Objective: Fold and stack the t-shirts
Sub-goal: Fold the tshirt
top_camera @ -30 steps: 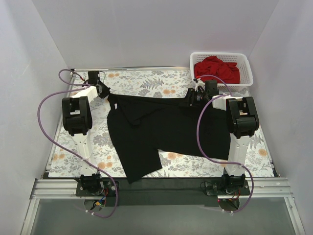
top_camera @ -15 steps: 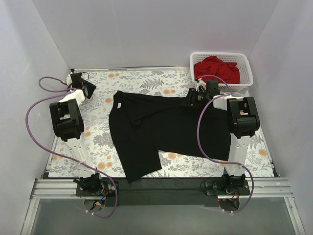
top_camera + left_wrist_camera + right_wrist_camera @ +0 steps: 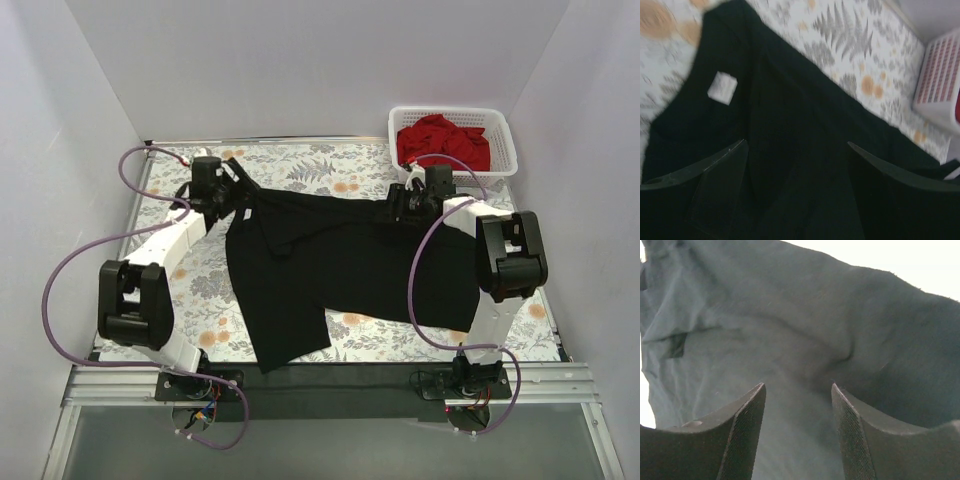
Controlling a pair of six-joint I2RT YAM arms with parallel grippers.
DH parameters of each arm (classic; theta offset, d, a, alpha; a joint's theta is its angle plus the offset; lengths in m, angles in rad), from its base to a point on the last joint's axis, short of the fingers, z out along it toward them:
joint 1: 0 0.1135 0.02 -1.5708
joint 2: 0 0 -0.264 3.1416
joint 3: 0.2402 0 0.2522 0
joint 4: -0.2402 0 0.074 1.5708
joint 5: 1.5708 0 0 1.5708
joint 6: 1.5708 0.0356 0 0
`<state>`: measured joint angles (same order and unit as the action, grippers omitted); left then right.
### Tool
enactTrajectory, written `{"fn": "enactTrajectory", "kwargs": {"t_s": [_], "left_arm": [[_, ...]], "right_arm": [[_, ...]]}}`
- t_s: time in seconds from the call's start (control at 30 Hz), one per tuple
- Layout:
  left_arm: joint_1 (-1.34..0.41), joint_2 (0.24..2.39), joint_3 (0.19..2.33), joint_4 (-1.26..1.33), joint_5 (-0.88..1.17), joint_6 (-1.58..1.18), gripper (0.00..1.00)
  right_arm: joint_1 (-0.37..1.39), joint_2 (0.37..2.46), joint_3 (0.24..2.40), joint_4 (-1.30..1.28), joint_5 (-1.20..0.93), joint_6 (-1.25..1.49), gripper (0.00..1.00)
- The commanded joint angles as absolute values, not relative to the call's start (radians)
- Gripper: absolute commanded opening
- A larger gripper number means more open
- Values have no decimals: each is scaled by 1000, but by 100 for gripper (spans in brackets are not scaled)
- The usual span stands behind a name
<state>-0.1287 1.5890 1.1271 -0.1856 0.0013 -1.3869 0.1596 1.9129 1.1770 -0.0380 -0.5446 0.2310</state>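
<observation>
Jaws both apart over black t-shirt (image 3: 330, 270) | left wrist: white label (image 3: 722, 87) | top: red t-shirt (image 3: 445, 140) heaped in basket (image 3: 450, 111)

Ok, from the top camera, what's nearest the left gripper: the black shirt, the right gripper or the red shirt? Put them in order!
1. Black shirt: just beneath the left gripper.
2. Right gripper: across the shirt, at its far edge.
3. Red shirt: in the basket, far right corner.
</observation>
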Motion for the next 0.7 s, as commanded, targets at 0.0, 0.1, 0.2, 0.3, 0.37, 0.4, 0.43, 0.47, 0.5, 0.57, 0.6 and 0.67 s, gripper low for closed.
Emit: {"fn": "enactTrajectory", "kwargs": {"t_s": [0.0,0.1,0.2,0.3,0.37,0.4,0.43,0.47,0.5,0.57,0.6,0.67], "left_arm": [[-182,1508,1019,-271,41,-1381,72],[-261,1480,974,-307,63,-1416,73],[-314,1463,907,-298,68,-1475,73],[-351,1469,881,-269,66,-1503,73],[-370,1479,879,-249,46,-1522,73],[-371,1485,880,-244,41,-1525,73],[-379,1499,881,-241,34,-1529,73],[-380,1503,874,-230,22,-1535,72],[-380,1509,871,-224,17,-1540,72],[-380,1525,865,-204,14,-1546,70],[-382,1528,859,-196,14,-1548,68],[-382,1548,857,-180,12,-1555,66]], "right_arm": [[182,1796,1122,-54,-517,219,54],[205,1723,1053,-57,-496,227,54],[207,1648,981,-57,-439,244,54],[207,1569,940,-64,-367,238,54],[193,1520,908,-71,-305,241,56],[184,1507,901,-78,-290,247,56],[163,1481,893,-80,-260,252,56],[146,1467,873,-83,-246,258,57],[131,1457,865,-84,-235,270,58],[75,1430,841,-84,-213,282,58],[57,1422,833,-83,-209,294,58],[11,1411,815,-81,-209,310,58]]}}
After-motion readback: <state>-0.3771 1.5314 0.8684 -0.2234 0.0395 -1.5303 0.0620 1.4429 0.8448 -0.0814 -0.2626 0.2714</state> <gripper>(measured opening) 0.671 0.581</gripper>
